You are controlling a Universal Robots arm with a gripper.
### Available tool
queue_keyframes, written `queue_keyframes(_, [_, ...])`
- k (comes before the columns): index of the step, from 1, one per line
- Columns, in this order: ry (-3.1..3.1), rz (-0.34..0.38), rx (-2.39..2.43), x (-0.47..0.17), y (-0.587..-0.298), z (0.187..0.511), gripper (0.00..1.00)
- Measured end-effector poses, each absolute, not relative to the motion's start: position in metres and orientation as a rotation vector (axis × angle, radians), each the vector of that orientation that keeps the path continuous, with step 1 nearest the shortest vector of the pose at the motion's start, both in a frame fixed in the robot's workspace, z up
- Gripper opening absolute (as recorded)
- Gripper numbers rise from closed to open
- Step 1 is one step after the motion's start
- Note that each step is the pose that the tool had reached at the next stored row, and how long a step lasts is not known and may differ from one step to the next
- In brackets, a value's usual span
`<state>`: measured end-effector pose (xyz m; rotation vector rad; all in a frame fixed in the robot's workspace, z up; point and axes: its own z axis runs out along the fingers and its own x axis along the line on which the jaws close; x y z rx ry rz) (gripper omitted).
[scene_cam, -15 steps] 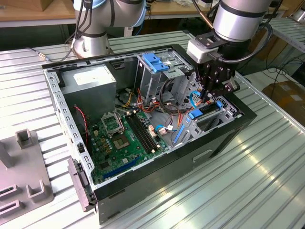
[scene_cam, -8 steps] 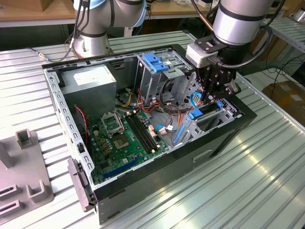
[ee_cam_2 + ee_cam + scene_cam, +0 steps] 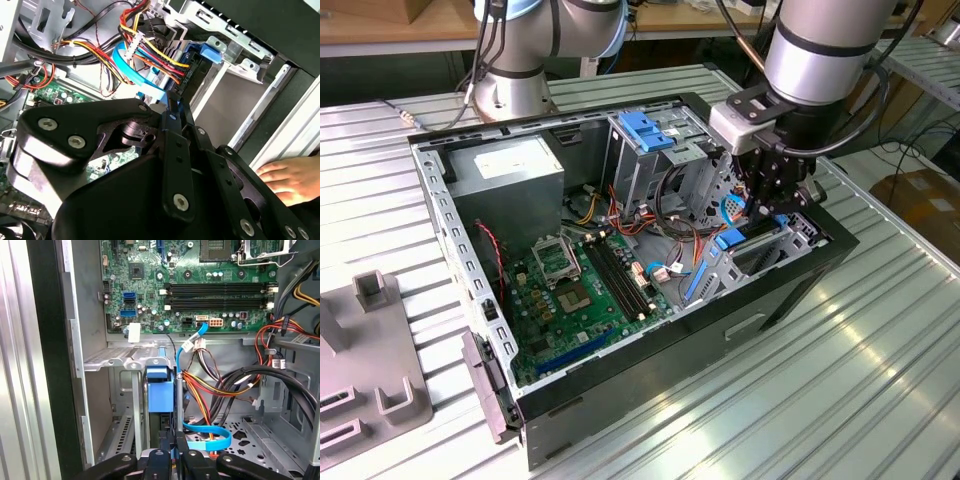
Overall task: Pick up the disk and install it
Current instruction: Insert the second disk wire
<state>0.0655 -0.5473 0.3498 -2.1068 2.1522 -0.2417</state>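
The disk [image 3: 160, 395] stands on edge in the drive bay at the front corner of the open computer case [image 3: 650, 370]. In the first wrist view I see its blue carrier rail and thin grey metal edge end-on. My gripper [image 3: 173, 460] is shut on the disk from above, one finger on each side of it. In the exterior view the gripper [image 3: 766, 212] reaches down into the bay at the view's right, with the disk's blue rail [image 3: 731, 210] just under it. The second wrist view shows the gripper's black linkage [image 3: 167, 107] over the bay.
A drive cage with a blue handle [image 3: 650, 130] and a grey power-supply box [image 3: 510, 170] sit at the back of the case. The motherboard [image 3: 580, 290] lies below. Loose cables [image 3: 215, 385] crowd the disk. A hand [image 3: 287, 177] rests outside the case. A grey fixture [image 3: 370, 380] stands at the left.
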Motion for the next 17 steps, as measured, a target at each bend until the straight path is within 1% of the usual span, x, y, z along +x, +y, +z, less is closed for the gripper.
queue_keyframes(17, [2.150,-0.241,-2.105,0.0672,-0.5479,0.3447,0.16])
